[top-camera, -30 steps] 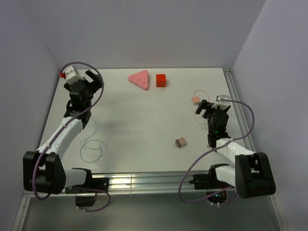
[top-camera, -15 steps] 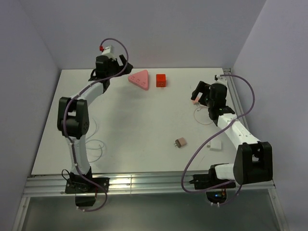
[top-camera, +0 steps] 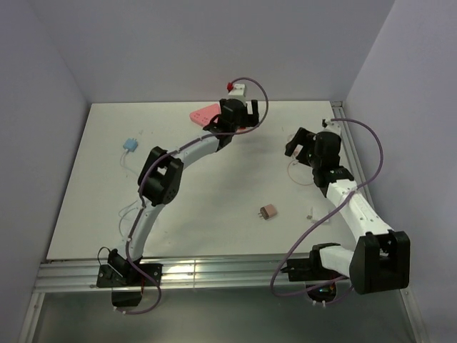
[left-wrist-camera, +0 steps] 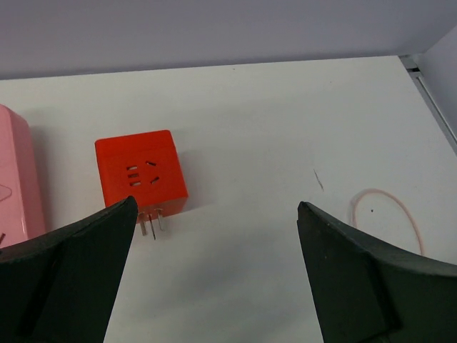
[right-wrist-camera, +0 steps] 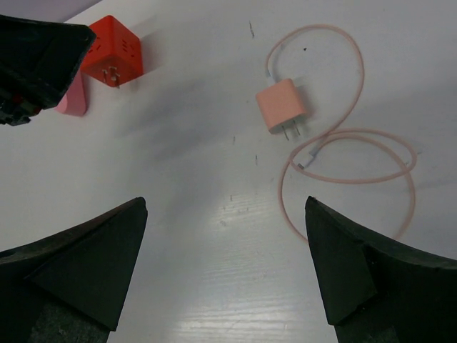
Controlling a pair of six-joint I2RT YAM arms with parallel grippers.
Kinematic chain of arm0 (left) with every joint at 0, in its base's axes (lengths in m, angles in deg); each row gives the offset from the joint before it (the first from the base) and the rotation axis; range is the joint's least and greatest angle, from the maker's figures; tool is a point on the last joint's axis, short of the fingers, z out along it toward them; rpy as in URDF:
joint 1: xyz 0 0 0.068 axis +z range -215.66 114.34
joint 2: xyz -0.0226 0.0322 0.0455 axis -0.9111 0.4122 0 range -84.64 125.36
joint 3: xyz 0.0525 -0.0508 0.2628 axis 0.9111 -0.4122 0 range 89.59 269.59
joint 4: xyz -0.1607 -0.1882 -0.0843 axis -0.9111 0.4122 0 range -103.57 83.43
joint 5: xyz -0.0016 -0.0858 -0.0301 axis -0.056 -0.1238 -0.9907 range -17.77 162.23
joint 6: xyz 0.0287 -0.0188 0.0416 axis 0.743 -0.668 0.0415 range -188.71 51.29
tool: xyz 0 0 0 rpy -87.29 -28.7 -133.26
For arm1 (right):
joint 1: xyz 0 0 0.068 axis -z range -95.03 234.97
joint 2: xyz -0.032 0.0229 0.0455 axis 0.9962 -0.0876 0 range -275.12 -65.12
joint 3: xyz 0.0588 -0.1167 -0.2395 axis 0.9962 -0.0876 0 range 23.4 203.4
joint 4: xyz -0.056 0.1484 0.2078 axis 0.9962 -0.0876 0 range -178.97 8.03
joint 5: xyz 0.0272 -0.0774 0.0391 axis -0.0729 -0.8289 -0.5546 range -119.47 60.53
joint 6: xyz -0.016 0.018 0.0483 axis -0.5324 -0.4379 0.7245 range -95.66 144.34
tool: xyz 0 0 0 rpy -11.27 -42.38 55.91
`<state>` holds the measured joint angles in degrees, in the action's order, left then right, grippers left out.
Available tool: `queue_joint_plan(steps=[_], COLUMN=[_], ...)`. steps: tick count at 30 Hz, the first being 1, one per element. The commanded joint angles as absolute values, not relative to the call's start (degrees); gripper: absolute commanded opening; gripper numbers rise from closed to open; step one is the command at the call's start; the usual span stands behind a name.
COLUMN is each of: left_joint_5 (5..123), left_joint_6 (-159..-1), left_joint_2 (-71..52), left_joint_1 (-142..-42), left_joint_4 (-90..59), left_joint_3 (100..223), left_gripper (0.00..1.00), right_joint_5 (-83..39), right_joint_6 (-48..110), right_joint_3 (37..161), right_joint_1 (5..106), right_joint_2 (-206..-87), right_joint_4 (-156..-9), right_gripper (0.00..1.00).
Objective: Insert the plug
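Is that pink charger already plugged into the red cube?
No, the pink charger lies loose with its prongs bare, well apart from the red cube.

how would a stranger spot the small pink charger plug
Go to the white table's right side, beneath the right gripper. A small pink square charger plug lies there, two metal prongs showing. Unlike the red cube adapter farther left, it trails a looping pink cable.

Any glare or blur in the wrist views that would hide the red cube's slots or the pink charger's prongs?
Left wrist: red cube sharp, slots readable, evenly lit. Right wrist: pink charger crisp, prongs clear; soft shadow beside the cube, sheen on the table nearer the camera, off both.
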<state>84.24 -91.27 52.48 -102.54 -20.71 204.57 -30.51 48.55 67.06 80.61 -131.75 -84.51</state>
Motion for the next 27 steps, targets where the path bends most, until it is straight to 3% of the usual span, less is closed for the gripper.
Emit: queue_joint_plan(steps=[1, 12, 27], left_joint_5=[97.5, 101.6, 95.4], left_joint_6=[-92.5, -91.3, -91.5], left_joint_2=[54.8, 60.7, 66.7], left_joint_1=[-102.0, -103.8, -102.7], left_joint_4=[-21.7, -25.3, -26.4], left_joint_3=[208.6, 211.9, 218.4], left_gripper=[1.00, 0.99, 0.99], right_joint_5=[-32.2, -35.3, -33.0], right_joint_6=[49.0, 48.5, 50.4], right_joint_3=[64.9, 61.9, 60.9], right_joint_1=[80.4, 80.4, 80.4], right_joint_2=[-127.5, -120.3, -120.5], right_joint_4=[-85.0, -84.8, -84.1], right_gripper=[0.98, 0.98, 0.97])
